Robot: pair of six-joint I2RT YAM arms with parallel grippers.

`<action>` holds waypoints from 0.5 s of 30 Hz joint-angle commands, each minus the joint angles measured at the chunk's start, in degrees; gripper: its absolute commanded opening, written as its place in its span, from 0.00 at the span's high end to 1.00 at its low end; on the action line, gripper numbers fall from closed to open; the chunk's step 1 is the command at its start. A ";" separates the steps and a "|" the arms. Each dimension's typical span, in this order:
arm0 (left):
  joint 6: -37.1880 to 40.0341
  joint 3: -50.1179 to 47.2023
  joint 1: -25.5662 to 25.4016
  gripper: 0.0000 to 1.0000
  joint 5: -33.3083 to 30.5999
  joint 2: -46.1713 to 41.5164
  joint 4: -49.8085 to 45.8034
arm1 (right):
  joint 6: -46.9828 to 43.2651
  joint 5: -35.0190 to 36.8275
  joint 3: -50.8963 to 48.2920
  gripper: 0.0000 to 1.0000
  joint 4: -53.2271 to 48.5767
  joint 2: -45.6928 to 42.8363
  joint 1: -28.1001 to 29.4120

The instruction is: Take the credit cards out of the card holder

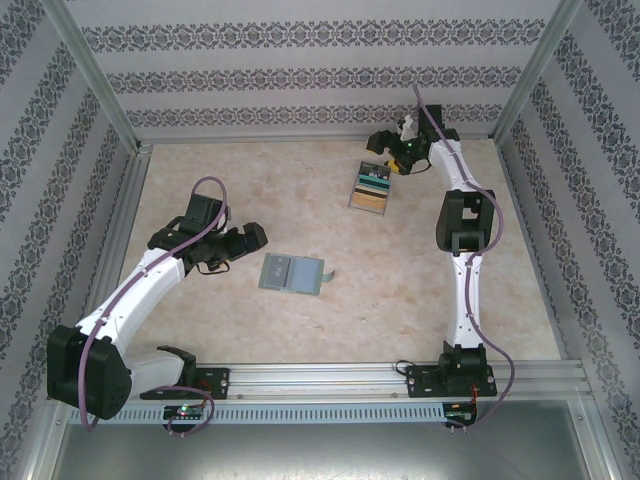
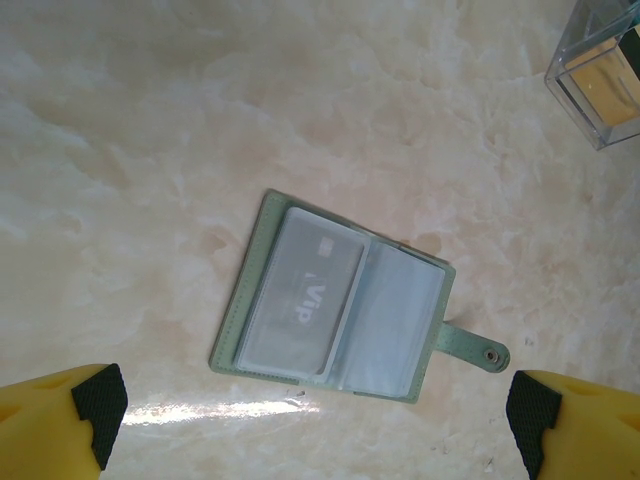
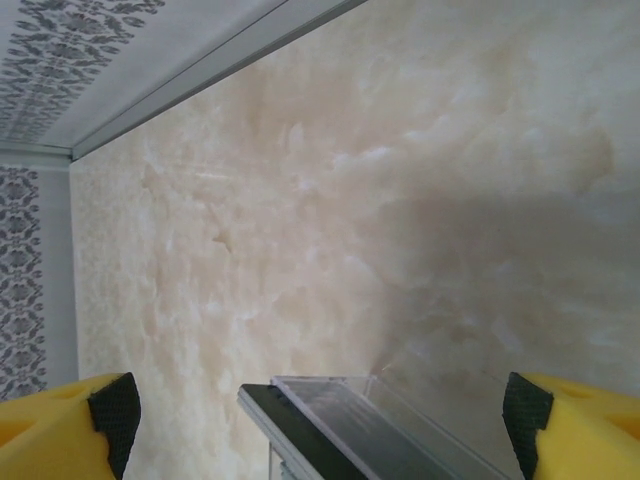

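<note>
Nearest us, the left hand point(image 2: 315, 425) hangs well above the counter point(image 1: 300, 200). Its fingers point(image 2: 95, 410) are spread wide and hold nothing, and we judge it is placed there to pin or pluck. At about 3 o'clock from it in the top view lies the card holder point(image 1: 290, 272). It is opened flat with the clear sleeves up and its snap tab point(image 2: 470, 347) thrown out to the side, so a card can slide free. A grey VIP card point(image 2: 300, 300) sits in one sleeve and the other looks empty, so the job is not yet done. Farther off, toward 1 o'clock from the holder, the other credit cards point(image 1: 372, 187) lie staggered in a clear box point(image 2: 572, 100), well apart from the holder. At the pile's 12 o'clock end the right hand point(image 1: 385, 150) hovers, spread wide and gripping nothing.
</note>
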 commanded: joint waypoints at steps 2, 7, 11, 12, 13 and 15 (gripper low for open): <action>-0.17 0.91 0.60 0.00 -0.98 -0.65 -1.72 | -2.75 -4.39 -0.40 0.05 -1.06 0.44 1.08; -0.34 0.23 0.58 0.01 -0.82 -0.98 -1.39 | -4.82 -6.74 -2.35 0.06 -2.51 -0.16 2.31; -0.43 -0.18 0.64 0.00 -0.66 -1.49 -1.35 | -5.89 -7.52 -5.75 0.07 -2.33 -1.85 3.50; -0.44 -0.25 0.57 0.01 -0.67 -1.69 -1.34 | -6.13 -7.75 -6.60 0.07 -2.33 -2.28 3.78; -0.44 -0.39 0.61 0.01 -0.59 -1.76 -1.28 | -6.35 -8.14 -7.33 0.07 -2.33 -2.61 3.94; -0.52 -0.64 0.57 0.01 -0.45 -2.22 -1.29 | -6.92 -9.00 -9.30 0.07 -2.18 -3.57 4.73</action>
